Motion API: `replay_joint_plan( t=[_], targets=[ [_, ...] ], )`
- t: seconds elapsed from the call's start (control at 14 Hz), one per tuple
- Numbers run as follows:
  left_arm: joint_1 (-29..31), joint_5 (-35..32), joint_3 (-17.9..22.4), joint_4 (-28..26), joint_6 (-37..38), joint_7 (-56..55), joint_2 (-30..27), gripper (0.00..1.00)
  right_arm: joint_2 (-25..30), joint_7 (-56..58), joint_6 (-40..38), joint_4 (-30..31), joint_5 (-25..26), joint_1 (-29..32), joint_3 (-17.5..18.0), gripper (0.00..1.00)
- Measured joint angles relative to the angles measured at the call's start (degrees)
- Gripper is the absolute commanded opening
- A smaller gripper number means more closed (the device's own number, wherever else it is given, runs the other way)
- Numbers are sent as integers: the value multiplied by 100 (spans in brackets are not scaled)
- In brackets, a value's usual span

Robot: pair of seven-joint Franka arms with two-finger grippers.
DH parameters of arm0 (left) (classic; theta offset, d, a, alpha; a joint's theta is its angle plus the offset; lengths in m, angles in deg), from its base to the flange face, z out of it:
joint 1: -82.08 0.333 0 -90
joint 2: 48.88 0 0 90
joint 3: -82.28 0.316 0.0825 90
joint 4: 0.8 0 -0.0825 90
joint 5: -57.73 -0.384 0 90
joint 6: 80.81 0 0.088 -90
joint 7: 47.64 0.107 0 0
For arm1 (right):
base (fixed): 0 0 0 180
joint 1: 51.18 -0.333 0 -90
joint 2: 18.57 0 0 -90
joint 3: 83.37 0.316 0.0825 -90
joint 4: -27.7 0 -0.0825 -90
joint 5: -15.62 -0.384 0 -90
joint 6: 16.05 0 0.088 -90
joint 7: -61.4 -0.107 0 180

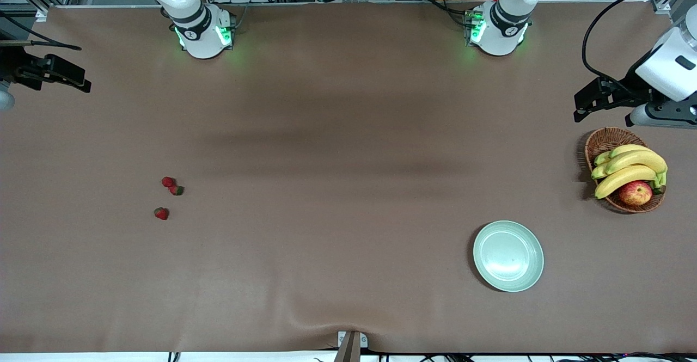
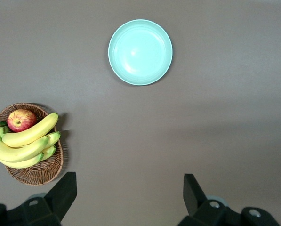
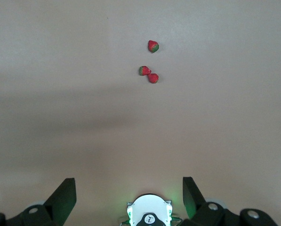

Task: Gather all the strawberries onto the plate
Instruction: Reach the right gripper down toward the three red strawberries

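Table (image 1: 348, 133): strawberries (image 1: 168, 182) off right end effector (image 1: 81, 83).

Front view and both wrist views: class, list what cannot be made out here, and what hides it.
- Brown wicker basket: its inside is mostly covered by the yellow bananas and red-yellow apple in the front and left wrist views.
- Right gripper: its arm is cut off by the front view's edge.
- Two touching tiny red strawberries: too small to tell whether they overlap.

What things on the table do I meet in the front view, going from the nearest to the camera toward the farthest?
plate → lone strawberry → pair of strawberries → basket of bananas and an apple
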Motion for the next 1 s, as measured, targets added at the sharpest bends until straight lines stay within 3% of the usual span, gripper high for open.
replay_joint_plan(
  t=[0.43,1.0],
  targets=[
    [0,0,0,0,0,1,0,100,-21,0,161,11,0,0,-4,100],
    [0,0,1,-3,0,1,0,100,-662,2,1669,540,0,321,-35,100]
  ],
)
